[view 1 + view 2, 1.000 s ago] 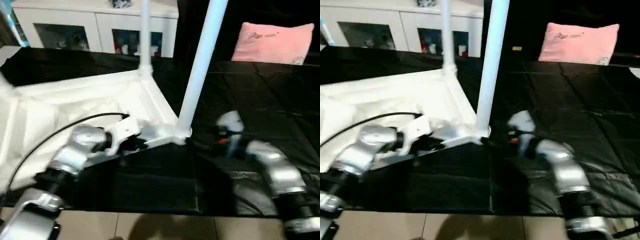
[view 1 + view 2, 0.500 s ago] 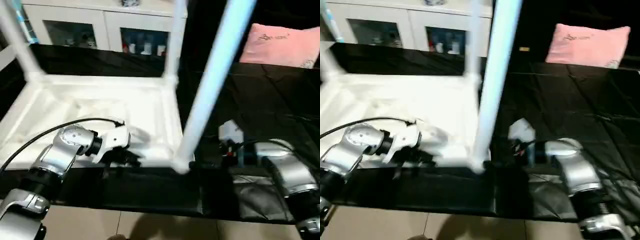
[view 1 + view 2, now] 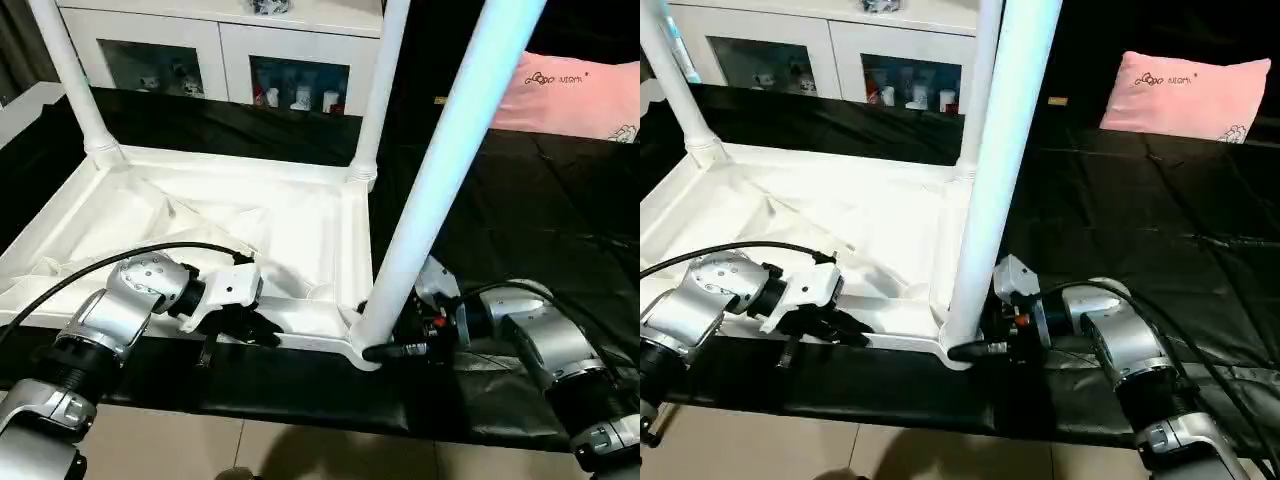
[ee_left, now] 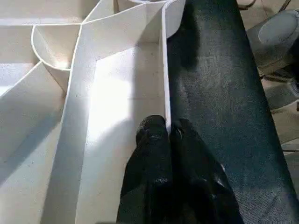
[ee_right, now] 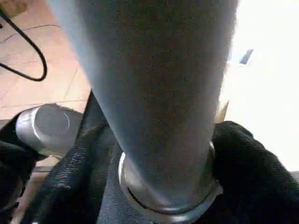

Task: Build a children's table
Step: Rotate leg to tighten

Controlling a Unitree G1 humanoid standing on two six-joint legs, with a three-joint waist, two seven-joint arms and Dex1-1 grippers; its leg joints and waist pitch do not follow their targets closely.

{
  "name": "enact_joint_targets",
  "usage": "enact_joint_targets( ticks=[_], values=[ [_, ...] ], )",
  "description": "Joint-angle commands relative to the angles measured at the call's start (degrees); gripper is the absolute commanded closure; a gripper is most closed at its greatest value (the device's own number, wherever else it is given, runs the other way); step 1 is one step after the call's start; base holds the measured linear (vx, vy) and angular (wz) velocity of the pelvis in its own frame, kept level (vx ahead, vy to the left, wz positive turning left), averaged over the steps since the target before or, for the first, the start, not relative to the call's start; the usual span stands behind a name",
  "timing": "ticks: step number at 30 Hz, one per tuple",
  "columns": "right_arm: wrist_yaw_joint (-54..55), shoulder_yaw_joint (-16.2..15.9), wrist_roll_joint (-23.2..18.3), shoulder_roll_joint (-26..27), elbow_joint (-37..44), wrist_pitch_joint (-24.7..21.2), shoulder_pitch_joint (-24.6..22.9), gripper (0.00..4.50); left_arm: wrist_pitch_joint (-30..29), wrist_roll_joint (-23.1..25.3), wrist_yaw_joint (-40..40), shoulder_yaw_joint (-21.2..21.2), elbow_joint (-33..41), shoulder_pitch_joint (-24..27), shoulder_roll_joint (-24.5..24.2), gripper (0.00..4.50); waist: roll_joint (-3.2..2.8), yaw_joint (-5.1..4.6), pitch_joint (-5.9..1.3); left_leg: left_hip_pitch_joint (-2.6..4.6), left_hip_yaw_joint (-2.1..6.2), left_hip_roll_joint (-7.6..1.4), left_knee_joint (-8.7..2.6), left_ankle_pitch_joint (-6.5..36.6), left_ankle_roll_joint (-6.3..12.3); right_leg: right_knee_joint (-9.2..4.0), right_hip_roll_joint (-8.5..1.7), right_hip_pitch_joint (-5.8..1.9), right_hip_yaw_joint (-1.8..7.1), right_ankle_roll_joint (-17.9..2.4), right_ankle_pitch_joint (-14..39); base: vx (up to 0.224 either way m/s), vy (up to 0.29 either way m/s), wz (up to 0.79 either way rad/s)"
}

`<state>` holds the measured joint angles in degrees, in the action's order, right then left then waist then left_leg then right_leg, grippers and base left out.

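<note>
Left eye view, lower centre: the right gripper (image 3: 385, 335) straddles the nearest leg (image 3: 440, 180) at its socket, grip unconfirmed, while the left gripper (image 4: 167, 133) pinches the tabletop (image 3: 180, 215) rim; a yank could unseat that leg.

Head eyes look down on the tabletop (image 3: 200, 215); wrist cameras sit close.

A white table leg (image 5: 159, 93) is seen close up, seated in a round socket (image 5: 168, 205). The right hand's (image 5: 163, 163) black fingers (image 5: 247, 158) are placed on either side of its base. A silver forearm (image 5: 44, 128), tan floor (image 5: 37, 79) and black cable (image 5: 32, 51) are seen beyond.
</note>
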<state>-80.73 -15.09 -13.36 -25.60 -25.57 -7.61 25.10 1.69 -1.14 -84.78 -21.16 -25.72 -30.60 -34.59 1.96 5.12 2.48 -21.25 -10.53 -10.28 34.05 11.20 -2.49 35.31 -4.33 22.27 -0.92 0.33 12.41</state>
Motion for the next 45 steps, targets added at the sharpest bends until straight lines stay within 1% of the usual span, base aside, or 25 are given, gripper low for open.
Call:
enact_joint_targets(
  ticks=[1,8,16,18,19,20,21,22,23,24,26,27,28,29,30,31,32,33,34,35,36,38,39,41,45],
  values=[
    [-1.2,0.2,-0.4,-0.4,-0.6,-0.5,1.3,1.54,0.6,1.7,-2.3,-2.7,0.5,1.2,-0.5,4.5,-0.01,0.03,-3.29,1.16,0.33,-3.05,-3.81,5.6,3.6,-2.47,-3.34,-2.09,1.36,-17.1,-2.2,0.0,0.0,0.0],
    [-1.3,0.5,-0.6,0.0,-1.1,-0.3,1.3,2.14,1.0,2.1,-1.9,-3.0,-0.1,1.2,-0.5,4.5,-0.04,0.03,-3.37,1.12,0.31,-3.0,-3.7,5.1,3.69,-2.34,-3.32,-2.14,1.35,-17.3,-3.5,0.0,0.0,0.0],
    [-1.6,0.4,-1.1,0.1,0.7,-1.0,-0.2,2.33,1.0,2.7,-1.2,-3.1,-0.7,1.1,-0.2,4.5,-0.18,0.0,-3.28,1.19,0.38,-3.0,-3.83,6.8,2.8,-2.55,-3.3,-2.11,1.42,-16.8,-1.3,0.0,0.0,0.0],
    [-1.4,0.4,-1.5,0.2,1.5,-1.4,-1.0,2.35,0.3,2.9,0.0,-2.9,-1.1,1.2,0.2,4.5,-0.26,-0.04,-3.19,1.09,0.39,-2.95,-3.88,7.3,2.61,-2.65,-3.29,-2.13,1.46,-16.7,-0.6,0.0,0.0,0.0],
    [-0.5,0.8,-2.0,0.6,2.4,-2.2,-2.0,2.35,-0.8,3.1,2.1,-2.3,-1.6,1.2,0.9,4.5,-0.52,0.1,-3.23,1.21,0.42,-2.99,-3.86,7.3,2.5,-2.65,-3.35,-2.09,1.47,-16.6,-0.5,0.0,0.0,0.0],
    [2.6,1.7,-2.3,1.9,2.8,-2.9,-2.9,2.36,-3.7,2.6,6.0,-0.7,-2.3,0.8,2.7,4.5,-0.45,0.03,-3.17,1.27,0.33,-3.04,-3.9,7.5,2.28,-2.62,-3.25,-1.97,1.52,-16.7,-0.8,0.0,0.0,0.0],
    [5.1,2.4,-2.3,2.9,3.0,-3.3,-3.4,2.36,-5.9,2.2,8.8,0.5,-2.8,0.4,4.0,4.5,-0.33,0.24,-3.02,1.46,0.33,-2.99,-3.99,8.5,1.96,-2.97,-3.33,-1.83,1.51,-16.7,0.8,0.0,0.0,0.0],
    [6.3,2.7,-2.1,3.4,2.8,-3.3,-3.6,2.36,-6.6,2.0,9.8,1.0,-2.9,0.3,4.5,4.5,-0.16,0.11,-2.82,1.3,0.43,-2.9,-4.27,10.8,1.16,-3.35,-3.45,-1.92,1.57,-16.1,5.1,0.0,0.0,0.0],
    [9.2,3.0,-1.4,4.5,2.2,-2.9,-3.6,2.36,-7.8,1.6,11.8,1.9,-3.0,0.0,5.5,4.5,-0.31,0.01,-2.79,1.39,0.45,-2.93,-4.39,11.9,0.47,-3.52,-3.53,-1.81,1.65,-15.7,7.3,0.0,0.0,0.0],
    [11.5,3.3,-0.8,5.4,1.7,-2.6,-3.7,2.38,-8.6,1.3,13.3,2.6,-3.0,-0.3,6.3,4.5,-0.29,-0.27,-2.51,1.57,0.58,-2.86,-4.61,15.0,-0.56,-4.16,-3.61,-1.52,1.74,-14.6,12.7,0.0,0.0,0.0],
    [11.5,3.3,-0.8,5.4,1.7,-2.6,-3.7,2.39,-8.6,1.3,13.3,2.6,-3.0,-0.3,6.3,4.5,-0.27,-0.43,-2.44,1.66,0.81,-2.91,-4.82,16.7,-1.47,-4.52,-3.81,-1.49,1.82,-13.1,17.0,0.0,0.0,0.0],
    [18.8,4.2,1.0,8.2,-0.1,-2.9,-3.4,2.41,-11.0,0.9,17.7,4.3,-3.0,-0.9,8.3,4.5,-0.46,-0.81,-2.2,1.48,1.02,-2.93,-5.13,18.5,-2.43,-4.82,-3.81,-1.24,1.93,-11.2,21.1,0.0,0.0,0.0],
    [27.2,5.5,2.2,12.1,-2.4,-3.6,-3.0,2.42,-13.7,1.1,23.3,5.8,-3.0,-1.8,10.8,4.5,-0.37,-0.87,-2.25,1.54,1.15,-2.79,-5.13,18.8,-2.73,-4.96,-3.9,-1.22,1.87,-10.8,22.1,0.0,0.0,0.0],
    [30.2,5.9,2.6,13.6,-3.2,-4.0,-2.7,2.42,-14.9,1.1,25.2,6.3,-2.9,-2.2,11.9,4.5,-0.42,-1.18,-2.21,1.54,1.32,-2.83,-5.3,19.2,-3.7,-4.93,-3.85,-1.04,1.86,-10.2,23.2,0.0,0.0,0.0],
    [39.3,7.3,3.6,18.2,-5.9,-5.3,-1.8,2.44,-18.4,1.1,31.2,7.9,-2.8,-3.2,15.2,4.5,-0.1,-1.89,-2.14,1.41,1.47,-2.6,-5.39,19.3,-4.66,-4.9,-3.85,-0.89,1.76,-9.8,25.0,0.0,0.0,0.0],
    [42.8,8.3,3.6,20.2,-7.0,-6.2,-1.1,2.45,-19.4,1.5,33.8,8.4,-2.7,-3.5,16.8,4.5,-0.1,-2.08,-2.23,1.63,1.59,-2.49,-5.34,19.8,-4.96,-5.15,-3.9,-0.81,1.66,-9.3,26.5,0.0,0.0,0.0],
    [45.0,9.1,3.5,21.4,-7.8,-6.9,-0.7,2.46,-20.1,1.7,35.5,8.7,-2.5,-3.6,17.9,4.5,-0.05,-2.43,-2.32,1.52,1.81,-2.49,-5.35,20.0,-4.77,-5.31,-3.91,-0.98,1.59,-8.6,27.5,0.0,0.0,0.0],
    [47.3,10.1,3.0,22.8,-9.0,-7.5,0.2,2.46,-20.8,1.8,36.3,8.7,-2.3,-3.7,18.9,4.5,0.01,-2.46,-2.23,1.5,1.71,-2.52,-5.33,20.4,-3.99,-5.61,-3.84,-0.82,1.71,-8.2,27.1,0.0,0.0,0.0],
    [49.5,11.1,2.6,24.0,-10.1,-7.9,1.1,2.46,-21.7,2.0,37.1,8.7,-2.1,-3.9,19.9,4.5,-0.02,-2.5,-2.24,1.76,1.57,-2.42,-5.15,21.0,-3.33,-5.78,-3.75,-0.45,1.86,-8.3,26.7,0.0,0.0,0.0],
    [52.0,12.6,1.5,25.4,-12.0,-8.4,2.5,2.47,-22.4,2.2,38.2,8.7,-2.0,-4.1,21.1,4.5,-0.03,-2.51,-2.24,1.72,1.56,-2.41,-5.17,20.9,-3.08,-5.82,-3.78,-0.5,1.92,-8.3,26.4,0.0,0.0,0.0],
    [53.3,12.9,1.6,25.9,-13.0,-7.9,3.4,2.48,-22.5,2.3,39.1,8.8,-2.3,-4.5,21.7,4.5,0.06,-2.71,-2.34,1.41,1.6,-2.38,-5.26,20.2,-2.87,-5.66,-3.72,-0.69,1.86,-8.4,25.4,0.0,0.0,0.0],
    [54.1,13.1,1.8,26.2,-13.7,-7.5,3.9,2.49,-22.6,2.4,39.7,8.9,-2.5,-4.8,22.1,4.5,-0.13,-2.7,-2.45,1.38,1.6,-2.41,-5.29,19.4,-2.77,-5.55,-3.64,-0.8,1.79,-8.6,23.7,0.0,0.0,0.0],
    [54.1,12.9,2.9,26.6,-14.3,-6.6,4.6,2.49,-23.0,2.5,40.3,9.1,-2.6,-5.1,22.4,4.5,-0.09,-2.7,-2.51,1.29,1.39,-2.46,-5.25,18.1,-2.33,-5.35,-3.47,-0.84,1.85,-9.4,19.8,0.0,0.0,0.0],
    [54.6,12.7,4.5,27.0,-14.6,-5.8,5.1,2.49,-23.8,2.8,40.9,9.4,-2.4,-5.4,22.8,4.5,-0.1,-2.66,-2.59,1.03,1.23,-2.4,-5.17,16.3,-1.75,-4.99,-3.41,-1.15,1.86,-10.3,15.8,0.0,0.0,0.0],
    [54.0,12.5,5.6,26.9,-14.5,-5.0,5.4,2.49,-23.8,3.8,40.9,9.0,-2.1,-5.6,22.0,4.5,-0.07,-2.53,-2.7,0.98,1.08,-2.36,-5.05,14.1,-0.91,-4.84,-3.47,-1.4,1.88,-10.9,13.5,0.0,0.0,0.0]
  ],
)
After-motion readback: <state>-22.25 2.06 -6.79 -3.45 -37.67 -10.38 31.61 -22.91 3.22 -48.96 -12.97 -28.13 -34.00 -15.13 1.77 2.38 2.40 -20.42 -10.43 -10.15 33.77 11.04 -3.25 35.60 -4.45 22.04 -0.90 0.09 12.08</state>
